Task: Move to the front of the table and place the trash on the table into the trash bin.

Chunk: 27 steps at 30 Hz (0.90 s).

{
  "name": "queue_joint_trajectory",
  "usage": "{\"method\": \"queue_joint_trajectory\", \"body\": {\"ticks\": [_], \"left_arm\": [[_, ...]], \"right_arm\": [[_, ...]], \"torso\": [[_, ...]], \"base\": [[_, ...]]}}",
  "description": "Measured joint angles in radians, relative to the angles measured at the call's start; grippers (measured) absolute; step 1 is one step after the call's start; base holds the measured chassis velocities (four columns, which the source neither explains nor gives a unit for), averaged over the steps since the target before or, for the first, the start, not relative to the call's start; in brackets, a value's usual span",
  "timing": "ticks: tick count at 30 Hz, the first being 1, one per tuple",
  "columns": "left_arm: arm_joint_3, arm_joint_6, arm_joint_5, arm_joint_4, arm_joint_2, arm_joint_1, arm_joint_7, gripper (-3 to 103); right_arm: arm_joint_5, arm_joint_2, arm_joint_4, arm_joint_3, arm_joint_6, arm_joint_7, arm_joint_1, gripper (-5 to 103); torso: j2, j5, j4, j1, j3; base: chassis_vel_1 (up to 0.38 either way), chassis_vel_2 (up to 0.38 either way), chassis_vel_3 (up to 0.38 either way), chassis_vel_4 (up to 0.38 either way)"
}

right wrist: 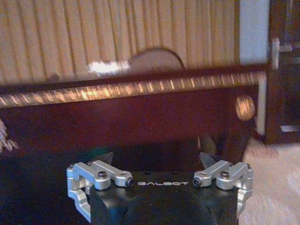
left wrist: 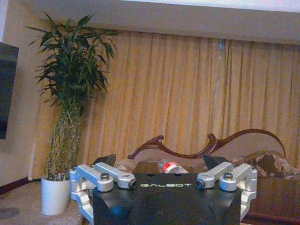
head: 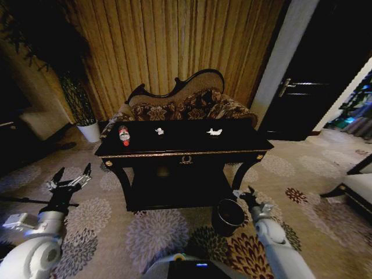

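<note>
Table stood ahead, sofa behind it. On top: bottle at left, paper scraps at centre and right. Trash bin sat on floor before table's right leg. Potted plant stood left of sofa.

Left gripper fills bottom centre of frame, black body w/ silver linkages either side, dark fingertips spread wide apart. Between them, just above the body: clear plastic bottle w/ red label, lying on the dark table, whose top runs off to lower right. Behind it, sofa w/ curved dark wood frame, patterned cushion at right edge. Potted bamboo plant stands at left (tall, braided stems) in a white pot. Golden pleated curtain spans the background. Dark TV-like panel at far left edge.
</note>
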Motion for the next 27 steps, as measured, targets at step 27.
{"method": "queue_joint_trajectory", "body": {"ticks": [27], "left_arm": [[-0.022, 0.027, -0.017, -0.018, 0.019, -0.004, -0.007, 100]], "right_arm": [[0.169, -0.137, 0.551, 0.035, -0.276, 0.201, -0.091, 100]], "torso": [[0.0, 0.0001, 0.0001, 0.0, 0.0]], "base": [[0.0, 0.0, 0.0, 0.0]]}}
